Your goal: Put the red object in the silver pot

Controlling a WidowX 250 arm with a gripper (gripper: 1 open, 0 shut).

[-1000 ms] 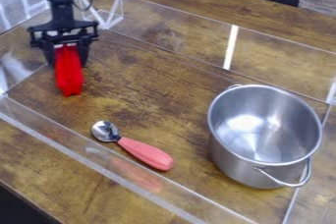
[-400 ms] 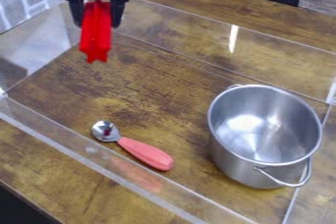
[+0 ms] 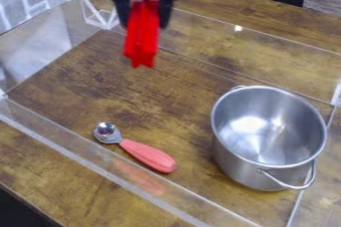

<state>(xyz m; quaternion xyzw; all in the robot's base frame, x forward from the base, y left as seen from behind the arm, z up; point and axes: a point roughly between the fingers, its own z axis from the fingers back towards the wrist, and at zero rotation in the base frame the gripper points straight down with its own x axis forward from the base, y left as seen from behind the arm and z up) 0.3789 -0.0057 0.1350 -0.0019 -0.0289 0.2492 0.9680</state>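
Gripper (image 3: 144,4), black and two-fingered, is hanging at the 12 o'clock edge of the view and pointing straight down, with its jaws standing partly apart and clamping the top end of the red object (image 3: 142,35), a bright red long flat plastic bar with lengthwise ridges. The bar is dangling upright below the fingers, lifted clear of the brown wooden tabletop (image 3: 160,92), and its lower end is hanging above the boards toward 11 o'clock from the centre of the scene. The silver pot (image 3: 269,135), a round shiny steel vessel with a thin rim and a small loop handle on its near side, is sitting empty at about 4 o'clock, well apart from the bar. A metal spoon with a salmon-red handle (image 3: 135,147) is lying flat on the wood at about 7 o'clock, its bowl pointing toward 10 o'clock and its handle toward 4 o'clock. A low clear plastic barrier (image 3: 80,156) is running around the work area, and its near wall is passing just in front of the spoon.
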